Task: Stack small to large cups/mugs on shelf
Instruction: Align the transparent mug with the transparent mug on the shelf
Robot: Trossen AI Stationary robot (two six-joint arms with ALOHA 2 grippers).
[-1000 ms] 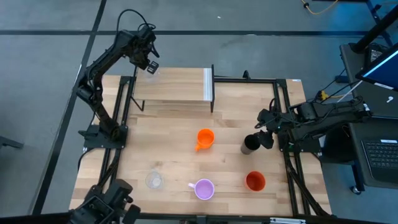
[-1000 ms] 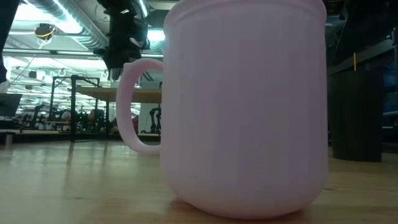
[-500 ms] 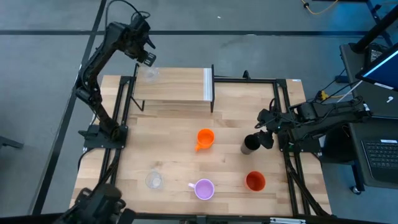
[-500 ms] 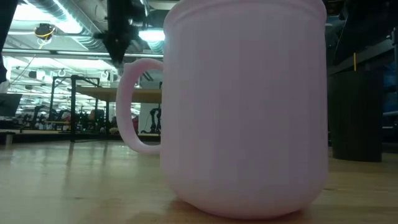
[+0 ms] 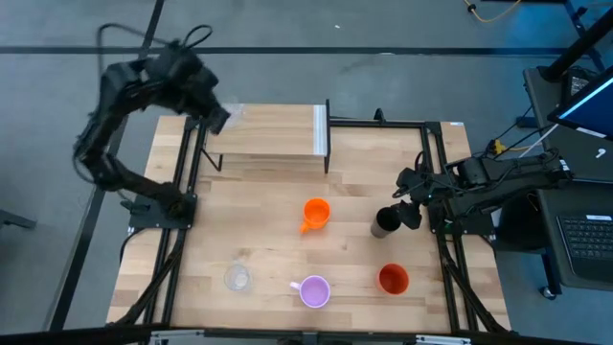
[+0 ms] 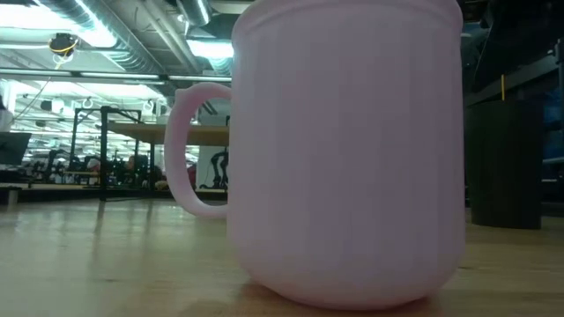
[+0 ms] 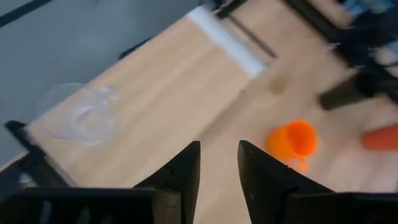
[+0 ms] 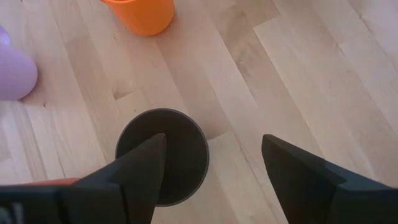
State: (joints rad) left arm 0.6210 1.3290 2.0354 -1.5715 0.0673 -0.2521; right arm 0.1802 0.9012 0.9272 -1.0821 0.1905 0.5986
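One glass point(image 7: 79, 113) is now on the shelf point(image 5: 278, 134), standing alone at its far left corner. A second ago the left gripper point(image 7: 219, 155) was right over it; it has since swung out past the shelf's left end, its fingers only a narrow gap apart and holding nothing. To me that means the first and smallest piece is delivered and five are left. The glass is thin, clear and hard to make out against the pale, smooth wood of the shelf, which has a whitish strip along its right end and black legs. Moving right along the tabletop, a second clear glass point(image 5: 237, 278) stands near the front edge, and just beside it is the lilac mug point(image 5: 314, 290), matte with a looped handle (it fills almost all of the low view). The glossy orange mug point(image 5: 315, 213) sits mid-table. Further right, the right gripper point(image 8: 212, 142) hasn't budged. Its fingers are spread wide well above the table near the black tumbler point(image 8: 177, 155), a plain dark cylinder, but not closed on it. The red-orange cup point(image 5: 393, 279), which has no handle, stands nearer the front edge.
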